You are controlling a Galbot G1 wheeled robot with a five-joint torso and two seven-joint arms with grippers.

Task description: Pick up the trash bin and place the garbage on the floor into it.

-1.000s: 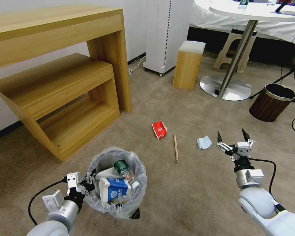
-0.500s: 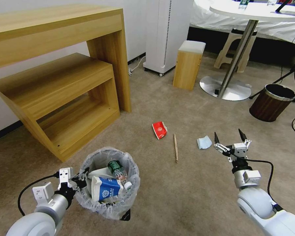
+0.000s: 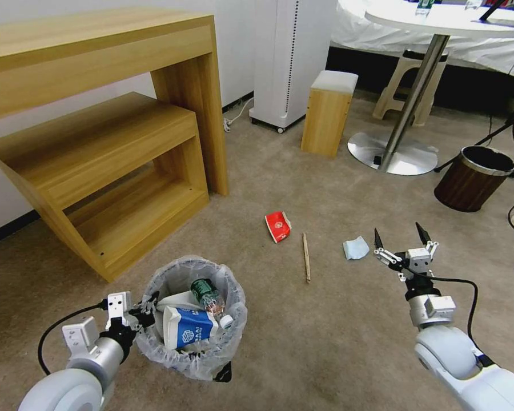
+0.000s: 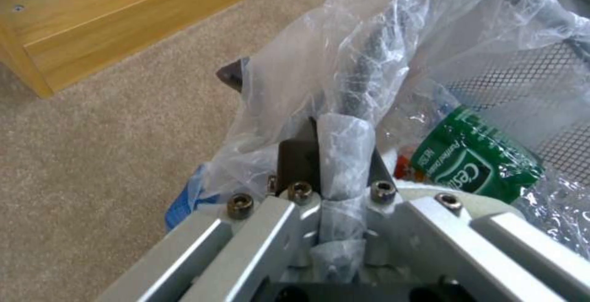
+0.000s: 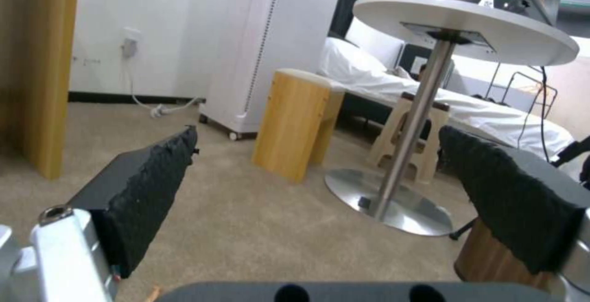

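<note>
A two-armed robot stands on a beige carpeted floor [image 3: 325, 331] in a furnished room. Its left gripper [image 3: 144, 313] is clenched on the rim of the trash bin [image 3: 191, 354], a small round black bin with a frilly translucent liner, which sits low at the robot's left front. The left wrist view shows the jaws pinching the rim together with a fold of the liner [image 4: 344, 154]. Inside the bin lie a blue-white carton [image 3: 189, 330] and a green-label bottle [image 3: 203, 289]. The right gripper [image 3: 401, 238] hovers above the carpet with its jaws spread wide and nothing between them. Three pieces of garbage are on the floor ahead: a red wrapper [image 3: 278, 226], a wooden stick [image 3: 306, 257] and a pale blue mask [image 3: 355, 248], the mask lying just beside the right gripper. The risks, as I judge them: the hold on the bin is a narrow pinch at one edge through slippery plastic, so the bin could tip, swing or slide free if the arm moves sharply, spilling what is already inside. The stick lies flat on the pile and is thin, so jaws could close over it and miss. The mask is limp and could fold away from the jaws or snag on the carpet.
</note>
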